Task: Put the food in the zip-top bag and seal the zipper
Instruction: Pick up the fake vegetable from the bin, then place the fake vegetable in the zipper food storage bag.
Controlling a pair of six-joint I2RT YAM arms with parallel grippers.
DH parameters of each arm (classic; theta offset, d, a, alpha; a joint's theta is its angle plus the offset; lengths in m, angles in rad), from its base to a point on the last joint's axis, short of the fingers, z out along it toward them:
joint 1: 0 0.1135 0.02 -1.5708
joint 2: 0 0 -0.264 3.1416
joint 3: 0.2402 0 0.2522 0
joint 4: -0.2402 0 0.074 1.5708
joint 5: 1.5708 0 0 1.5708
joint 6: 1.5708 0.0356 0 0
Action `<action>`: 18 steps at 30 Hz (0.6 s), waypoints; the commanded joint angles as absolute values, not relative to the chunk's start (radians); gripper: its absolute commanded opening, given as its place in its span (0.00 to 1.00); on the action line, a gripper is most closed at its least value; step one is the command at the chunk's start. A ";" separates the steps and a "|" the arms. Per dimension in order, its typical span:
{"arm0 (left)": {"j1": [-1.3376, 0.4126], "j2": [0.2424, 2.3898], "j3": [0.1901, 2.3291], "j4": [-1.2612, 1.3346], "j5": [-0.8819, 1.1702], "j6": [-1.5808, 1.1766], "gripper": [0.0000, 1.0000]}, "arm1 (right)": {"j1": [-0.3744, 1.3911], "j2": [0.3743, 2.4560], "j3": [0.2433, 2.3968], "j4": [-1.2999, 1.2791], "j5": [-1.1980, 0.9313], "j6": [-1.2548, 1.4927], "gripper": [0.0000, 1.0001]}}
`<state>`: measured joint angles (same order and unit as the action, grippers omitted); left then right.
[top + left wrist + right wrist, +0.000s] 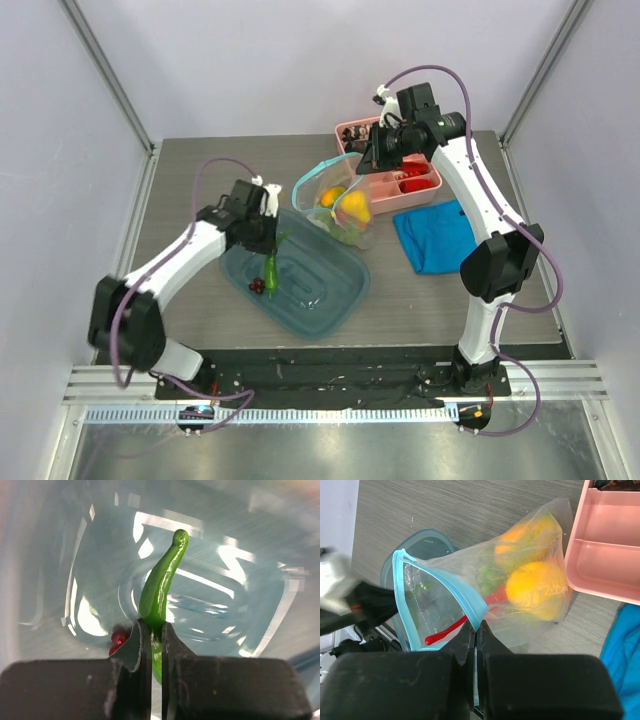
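Here, above the teal tray [325,295], your left gripper [151,627] is closed tight on the green cucumber [162,580] near one end, cherries [118,639] just beside. At the tray's far right rim, your right gripper [474,627] clamps the zipper [465,597] of the zip-top bag [470,565].

**Robot test cell in a lab**

Pale panels [300,60] in metal framing [106,68] box in a grey worktop [190,175]. The left arm [175,262] and right arm [485,205], trailing cables, are bolted to a slotted rail [100,385]; the goods are toy food [355,207].
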<state>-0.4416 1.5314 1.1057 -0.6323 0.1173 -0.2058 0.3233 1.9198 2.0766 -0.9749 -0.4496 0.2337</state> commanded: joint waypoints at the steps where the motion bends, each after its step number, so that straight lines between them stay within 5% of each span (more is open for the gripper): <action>1: -0.434 1.286 1.098 -0.528 0.182 -0.140 0.00 | 0.321 1.885 2.077 -0.969 -0.423 0.198 0.01; 8: -0.454 1.103 1.157 -0.240 0.319 -0.126 0.00 | 0.321 1.876 2.062 -0.962 -0.436 0.204 0.01; 18: -0.577 1.431 1.290 0.332 0.293 0.150 0.00 | 0.322 1.898 2.068 -0.959 -0.439 0.213 0.01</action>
<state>-0.5304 1.3430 1.2846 0.0288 0.2687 -0.0315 0.3233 1.9198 2.0548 -0.9749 -0.4400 0.2157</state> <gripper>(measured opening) 0.055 0.026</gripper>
